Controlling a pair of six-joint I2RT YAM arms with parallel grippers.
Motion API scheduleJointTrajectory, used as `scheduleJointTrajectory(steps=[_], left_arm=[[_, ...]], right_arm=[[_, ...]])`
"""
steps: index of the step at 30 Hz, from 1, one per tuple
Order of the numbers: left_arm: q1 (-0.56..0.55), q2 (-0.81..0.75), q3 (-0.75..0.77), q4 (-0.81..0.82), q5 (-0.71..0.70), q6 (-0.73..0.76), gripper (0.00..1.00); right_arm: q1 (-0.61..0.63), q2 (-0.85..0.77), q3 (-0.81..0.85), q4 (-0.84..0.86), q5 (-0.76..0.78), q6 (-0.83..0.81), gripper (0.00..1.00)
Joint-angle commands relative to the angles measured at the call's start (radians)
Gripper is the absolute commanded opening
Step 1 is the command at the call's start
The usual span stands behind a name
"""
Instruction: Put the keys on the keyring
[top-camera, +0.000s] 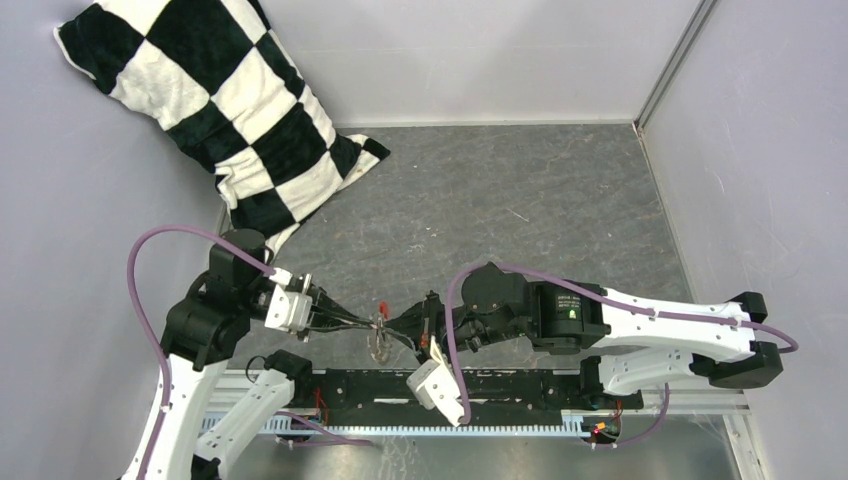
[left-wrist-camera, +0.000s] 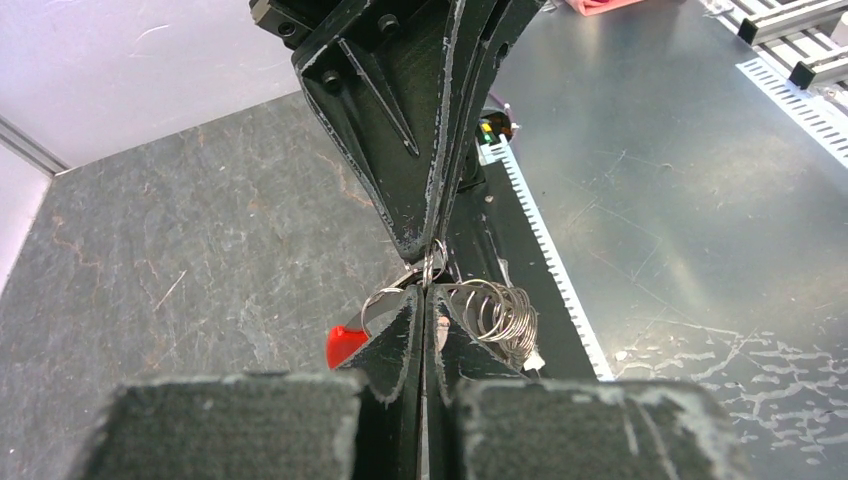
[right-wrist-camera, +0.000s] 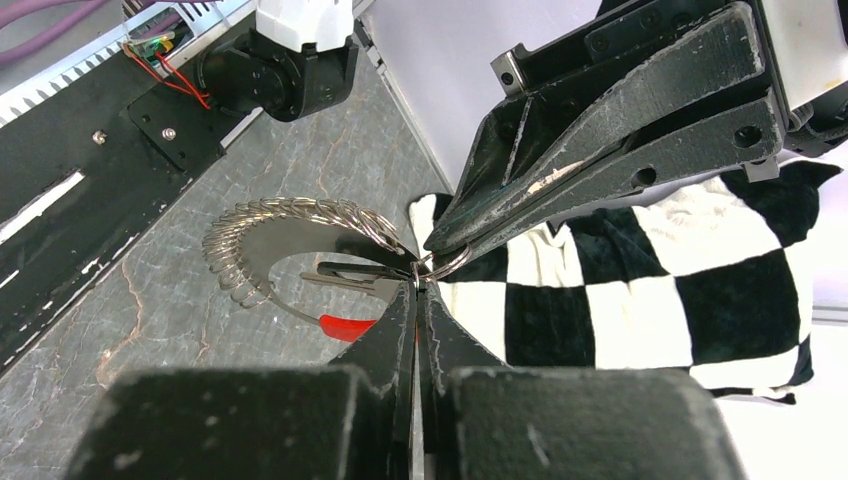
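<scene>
The keyring (top-camera: 380, 325) hangs between my two grippers, which meet tip to tip above the table's near edge. My left gripper (left-wrist-camera: 428, 292) is shut on the thin loop. The red tag (left-wrist-camera: 343, 343) is left of its fingers and a stack of silvery rings (left-wrist-camera: 497, 312) is right of them. My right gripper (right-wrist-camera: 417, 287) is shut on the same loop. A small key (right-wrist-camera: 348, 272), black with a silver blade, sticks out just left of its tips, beside the red tag (right-wrist-camera: 345, 326) and the rings (right-wrist-camera: 290, 215). I cannot tell whether the key is threaded on.
A black-and-white checkered pillow (top-camera: 220, 100) leans in the far left corner. Grey walls (top-camera: 760, 150) close in the table on three sides. A black rail with toothed white strips (top-camera: 480, 385) runs along the near edge under the grippers.
</scene>
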Motion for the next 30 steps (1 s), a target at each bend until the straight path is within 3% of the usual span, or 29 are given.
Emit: scheduleJointTrajectory(steps=[1, 30], left_arm=[[0.000, 0.014, 0.033, 0.014, 0.001, -0.039, 0.02], [-0.001, 0.013, 0.030, 0.014, -0.043, -0.039, 0.02]], right_arm=[[0.016, -0.036, 0.007, 0.061, -0.014, -0.032, 0.01], [0.025, -0.022, 0.021, 0.107, 0.007, -0.030, 0.00]])
